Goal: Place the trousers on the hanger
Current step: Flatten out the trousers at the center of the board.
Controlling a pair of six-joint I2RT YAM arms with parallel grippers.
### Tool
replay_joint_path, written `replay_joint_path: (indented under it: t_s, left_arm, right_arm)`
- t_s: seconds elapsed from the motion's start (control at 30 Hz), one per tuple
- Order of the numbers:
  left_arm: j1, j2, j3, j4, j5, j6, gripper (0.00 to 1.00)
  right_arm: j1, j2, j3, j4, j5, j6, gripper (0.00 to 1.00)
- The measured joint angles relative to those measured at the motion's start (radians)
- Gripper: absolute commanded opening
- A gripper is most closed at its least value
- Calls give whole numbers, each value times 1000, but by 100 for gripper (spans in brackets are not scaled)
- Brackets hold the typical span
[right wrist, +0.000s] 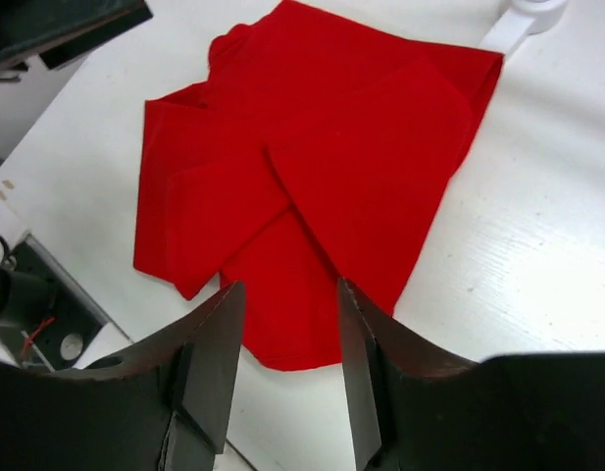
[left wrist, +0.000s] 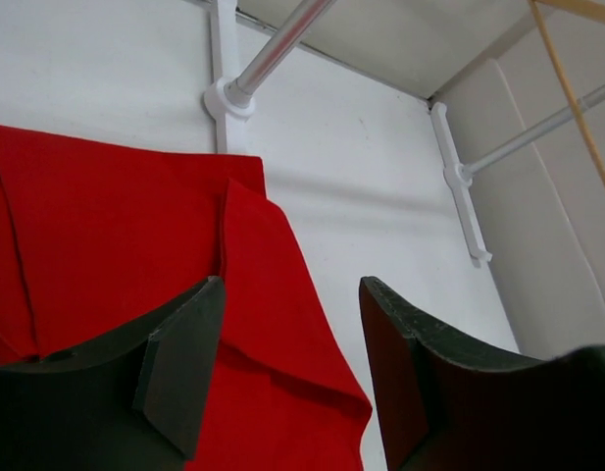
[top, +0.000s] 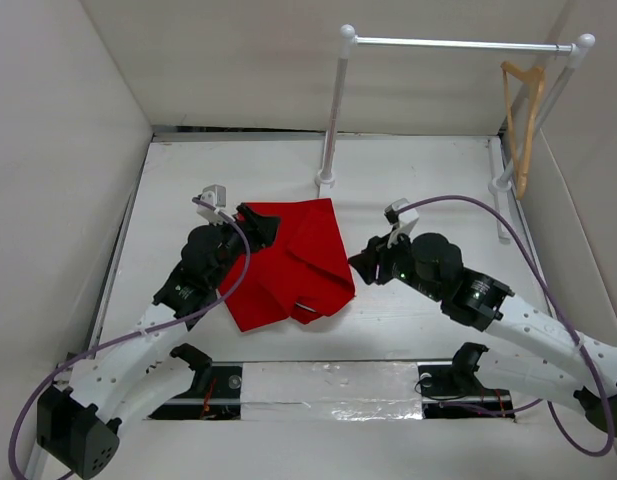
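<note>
On the white table (top: 418, 190), between the two arms: the trousers (top: 293, 262), bright red, folded over themselves into a flat bundle of several overlapping layers, with one corner near the foot of the left post of the clothes rail (top: 458, 43). At the far right end of that rail: the hanger (top: 521, 120), light wood, hooked over the bar and well apart from the trousers. Left gripper (top: 256, 222): over the far left edge of the cloth, fingers spread wide, nothing between them; its wrist view shows red fabric below the gap. Right gripper (top: 360, 262): just beside the right edge of the bundle, fingers parted and empty, aimed at the nearest fold. Step in hand, by judgement: the first grasp, with nothing yet lifted and the task barely begun. Handling notes: each gripper would do best to close on an outer edge or corner, since a pinch through the middle of the stack would bring the bundle up as a lump. Holds at opposite ends should let the cloth open to its length when raised. A soft garment will sag, so it needs a high lift before crossing to the rail. The hanger hangs loose and is likely to swing if nudged, so the cloth should be fed over its lower bar slowly.
</note>
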Motion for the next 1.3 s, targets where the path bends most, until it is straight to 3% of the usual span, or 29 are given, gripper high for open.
replay_joint_path:
  t_s: [0.03,0.13,0.3,0.37,0.4,0.43,0.47,0.5,0.53,0.63,0.83,1.23,1.3]
  left_arm:
    - [0,4,-3,-3,6,2,34]
    - [0,43,-2,6,47,18,0]
    - [-96,209,58,-9,27,62,0]
    - [-194,274,106,-43,-39,88,25]
    - [-240,309,136,-57,-78,100,36]
    - [-282,344,168,-76,-113,109,53]
    - [-312,376,196,-93,-145,116,59]
    - [-330,406,219,-106,-175,119,64]
    - [-336,426,232,-116,-199,122,68]
    - [-339,470,236,-150,-259,126,72]
    - [-340,573,250,-206,-325,142,73]
    - [-341,756,355,-303,-472,133,71]
    - [-341,760,356,-306,-480,124,55]
  right_arm:
    - [-12,0,0,0,0,5,2]
    - [-60,-13,-14,4,0,22,0]
    - [-150,-68,-72,-7,-17,45,0]
    - [-182,-91,-86,-10,-19,59,0]
    - [-196,-102,-93,-9,-21,65,1]
    - [-211,-112,-99,-9,-25,71,11]
    - [-225,-120,-106,-8,-32,82,18]
    - [-237,-126,-114,-5,-41,92,27]
    - [-249,-129,-126,1,-51,101,44]
    - [-279,-124,-177,26,-106,120,64]
    - [-310,-68,-256,66,-233,137,73]
    - [-306,12,-279,157,-343,137,75]
    - [-301,18,-285,158,-345,137,75]
